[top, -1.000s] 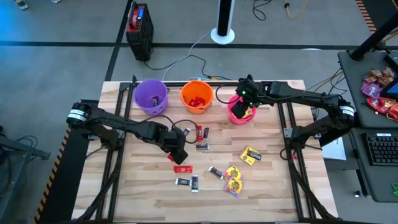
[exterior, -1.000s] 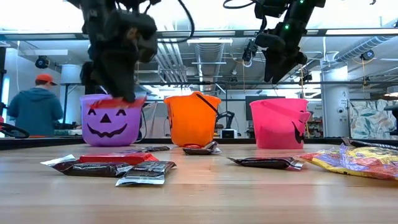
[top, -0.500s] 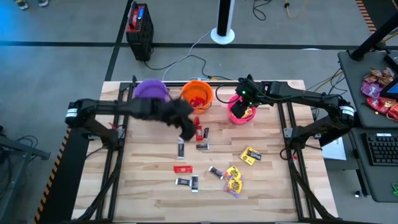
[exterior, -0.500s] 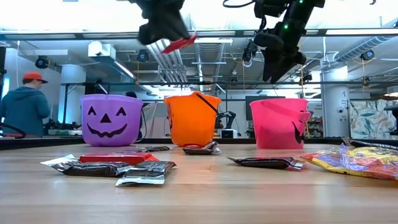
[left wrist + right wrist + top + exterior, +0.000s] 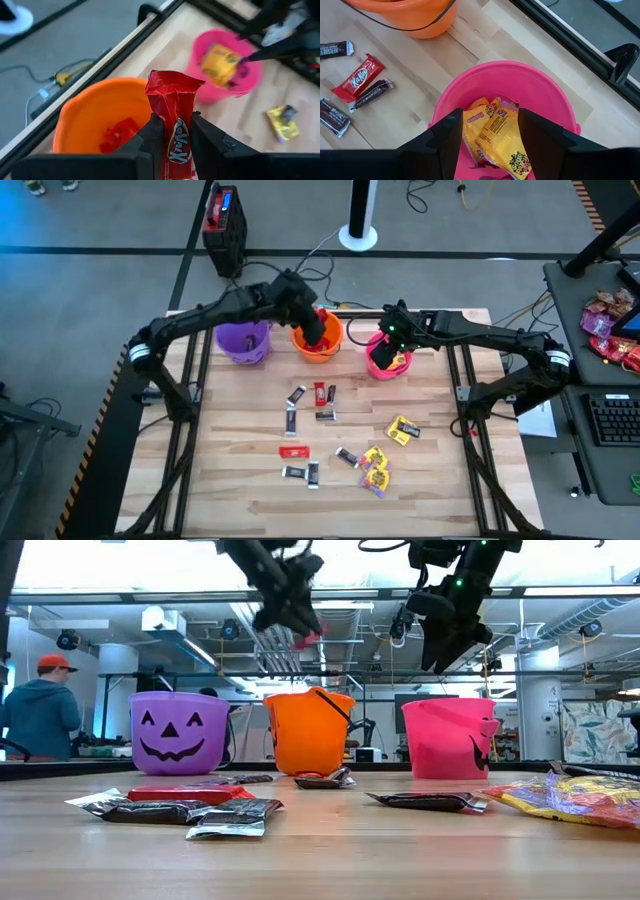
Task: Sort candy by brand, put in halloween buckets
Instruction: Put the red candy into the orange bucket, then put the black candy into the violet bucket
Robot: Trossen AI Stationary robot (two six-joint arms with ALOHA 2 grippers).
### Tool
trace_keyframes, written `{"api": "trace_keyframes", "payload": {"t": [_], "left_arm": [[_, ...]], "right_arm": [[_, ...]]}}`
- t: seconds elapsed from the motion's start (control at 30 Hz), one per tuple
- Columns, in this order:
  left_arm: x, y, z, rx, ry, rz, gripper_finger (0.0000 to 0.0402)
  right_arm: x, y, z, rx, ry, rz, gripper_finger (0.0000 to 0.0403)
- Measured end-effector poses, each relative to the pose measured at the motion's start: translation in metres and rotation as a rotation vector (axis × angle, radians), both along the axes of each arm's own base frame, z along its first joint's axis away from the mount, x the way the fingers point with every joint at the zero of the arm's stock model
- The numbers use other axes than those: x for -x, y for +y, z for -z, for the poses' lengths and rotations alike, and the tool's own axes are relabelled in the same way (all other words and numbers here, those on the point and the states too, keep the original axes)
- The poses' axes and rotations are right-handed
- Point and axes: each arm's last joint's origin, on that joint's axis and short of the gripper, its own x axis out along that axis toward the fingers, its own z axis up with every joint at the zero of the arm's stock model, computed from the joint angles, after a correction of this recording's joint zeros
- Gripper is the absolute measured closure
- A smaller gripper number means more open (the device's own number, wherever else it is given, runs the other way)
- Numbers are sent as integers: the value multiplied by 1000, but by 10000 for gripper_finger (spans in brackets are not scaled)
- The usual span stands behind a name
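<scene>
— Left wrist view first: what is the left gripper point(image 5: 172, 137) doing?

— Its two fingers are clamped on a red candy bar point(image 5: 174, 112), upright between them, above the orange bucket point(image 5: 85, 112). Red pieces already lie in that bucket.

— And from above?

— In the high view the left gripper point(image 5: 318, 328) hangs over the orange bucket point(image 5: 318, 348), which stands between the purple bucket point(image 5: 243, 340) and the pink bucket point(image 5: 388, 358) along the table's far edge.

— The right arm?

— The right gripper point(image 5: 487, 130) hovers over the pink bucket point(image 5: 540, 90), fingers spread apart and holding nothing. Yellow packets point(image 5: 495, 132) lie inside that bucket.

— What is left on the table point(image 5: 230, 480)?

— Loose candy in the middle: a red bar point(image 5: 293, 451), several dark bars point(image 5: 291, 420) near it, and yellow packets point(image 5: 402, 429) toward the right.

— Anything beyond the table?

— In the low view a person point(image 5: 42, 710) in a red cap stands to the left of the purple bucket point(image 5: 178, 732).
</scene>
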Motion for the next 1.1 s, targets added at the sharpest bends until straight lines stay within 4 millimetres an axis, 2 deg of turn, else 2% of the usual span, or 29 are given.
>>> {"api": "trace_keyframes", "payload": {"t": [0.3, 0.47, 0.57, 0.9, 1.0, 1.1], "left_arm": [[-15, 37, 54, 63, 145, -51, 340], [-17, 46, 70, 79, 195, -58, 340], [-18, 47, 74, 88, 212, -76, 331], [-13, 42, 74, 107, 264, -71, 260], [-9, 34, 68, 118, 279, -54, 252], [-1, 13, 55, 146, 320, -33, 252]], "right_arm": [[0, 0, 0, -6, -5, 14, 220], [0, 0, 0, -10, -10, 23, 218], [0, 0, 0, -11, -10, 24, 219], [0, 0, 0, -15, -12, 29, 220], [0, 1, 0, -32, -17, 18, 220], [0, 1, 1, -40, -12, 15, 220]]}}
